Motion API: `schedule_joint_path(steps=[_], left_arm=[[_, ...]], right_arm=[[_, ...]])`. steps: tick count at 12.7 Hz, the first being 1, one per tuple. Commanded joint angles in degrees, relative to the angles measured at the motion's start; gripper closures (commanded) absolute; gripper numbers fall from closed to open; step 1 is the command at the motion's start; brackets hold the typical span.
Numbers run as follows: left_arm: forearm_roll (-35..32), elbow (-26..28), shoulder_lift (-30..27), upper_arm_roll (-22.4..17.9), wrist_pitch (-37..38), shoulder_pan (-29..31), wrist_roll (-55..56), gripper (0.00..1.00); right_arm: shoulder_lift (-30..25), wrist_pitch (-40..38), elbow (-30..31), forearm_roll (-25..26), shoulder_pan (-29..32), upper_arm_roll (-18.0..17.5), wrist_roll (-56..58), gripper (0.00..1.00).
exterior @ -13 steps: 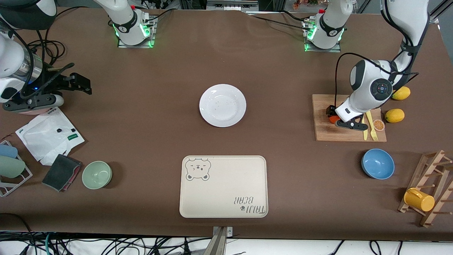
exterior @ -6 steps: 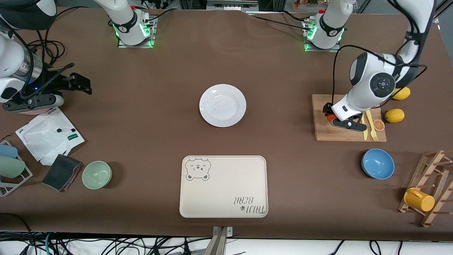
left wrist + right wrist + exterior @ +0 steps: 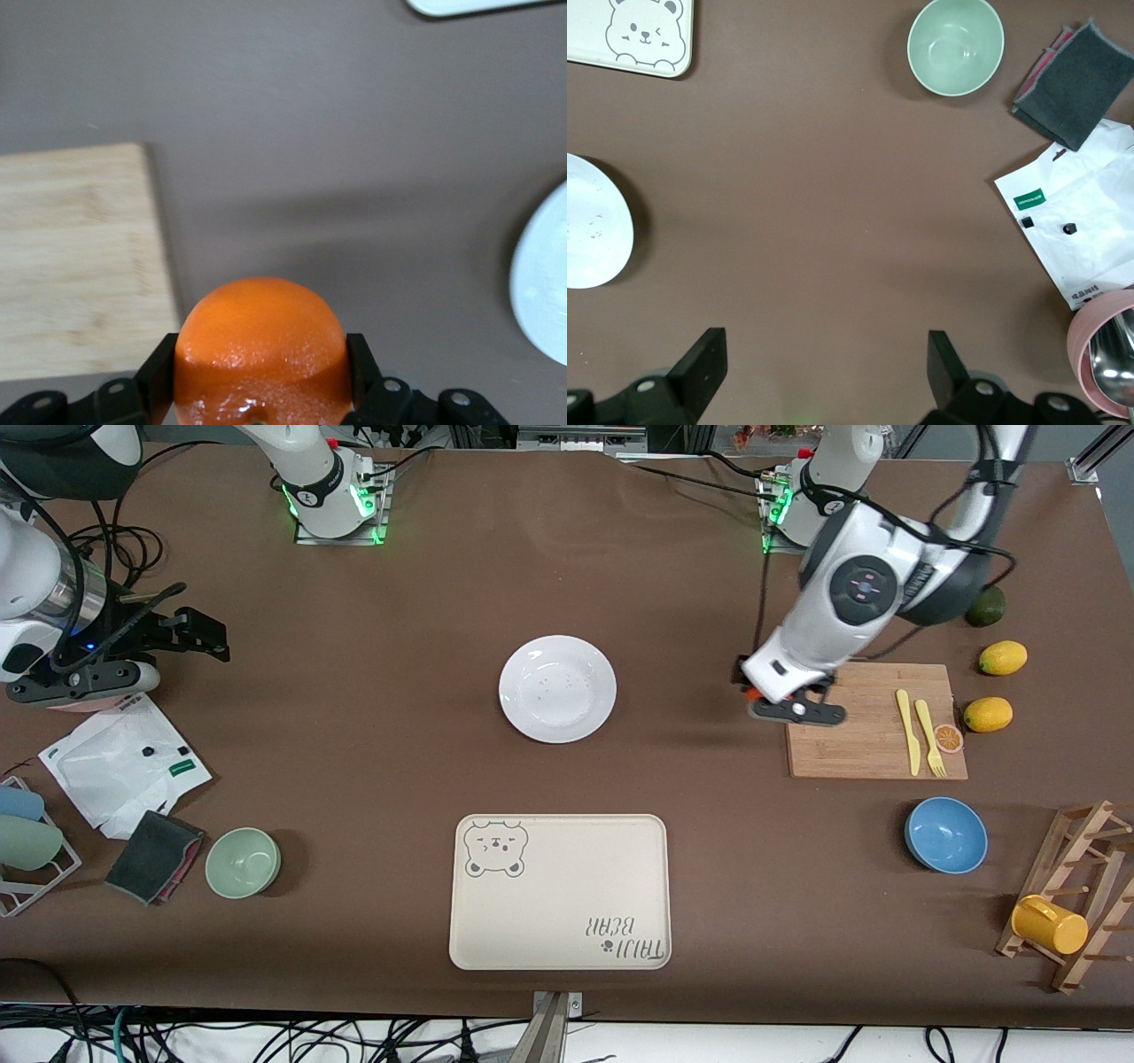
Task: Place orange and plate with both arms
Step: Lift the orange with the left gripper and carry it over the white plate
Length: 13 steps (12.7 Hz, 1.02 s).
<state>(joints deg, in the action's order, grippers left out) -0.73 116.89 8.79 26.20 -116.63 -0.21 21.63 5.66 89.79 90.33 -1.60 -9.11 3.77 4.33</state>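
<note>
Orange (image 3: 259, 345) glossy, dimpled; plate (image 3: 557, 688) glossy, probably ceramic; board (image 3: 873, 722) matt wood.

Wide bench (image 3: 425, 602) under a matte dark brown cover, evenly lit from overhead, soft shadows only. Off its edge at 6 o'clock in the front view, a pale floor strip with tangled black and teal cables (image 3: 266, 1036) and a metal bracket (image 3: 551, 1027) at mid-edge. At 12 o'clock, dark metal framing (image 3: 567, 436) past the bench rim, with more cables at 10 o'clock.
</note>
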Motion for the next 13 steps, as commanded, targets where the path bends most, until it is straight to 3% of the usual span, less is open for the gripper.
schedule_joint_path(steps=[1, 4, 8, 13], left_arm=[[4.5, -5.4, 5.3, 4.9, 0.7, 0.1, 6.6, 0.74], [4.4, -11.3, 12.2, 5.7, -0.3, -6.4, 17.2, 0.73], [4.1, -12.0, 18.8, 5.4, -10.0, -12.6, 29.9, 0.72], [-8.7, -14.8, 29.6, 5.2, -19.2, -20.2, 49.4, 0.71]], right_arm=[[-0.2, -0.6, 0.0, 0.5, 0.0, -0.2, -0.9, 0.0], [-0.2, -0.5, 0.0, 0.5, 0.1, -0.2, -0.9, 0.0], [-0.2, -0.5, 0.0, 0.5, 0.1, -0.1, -0.8, 0.0], [-0.2, -0.5, 0.0, 0.5, 0.1, -0.1, -0.7, 0.0]])
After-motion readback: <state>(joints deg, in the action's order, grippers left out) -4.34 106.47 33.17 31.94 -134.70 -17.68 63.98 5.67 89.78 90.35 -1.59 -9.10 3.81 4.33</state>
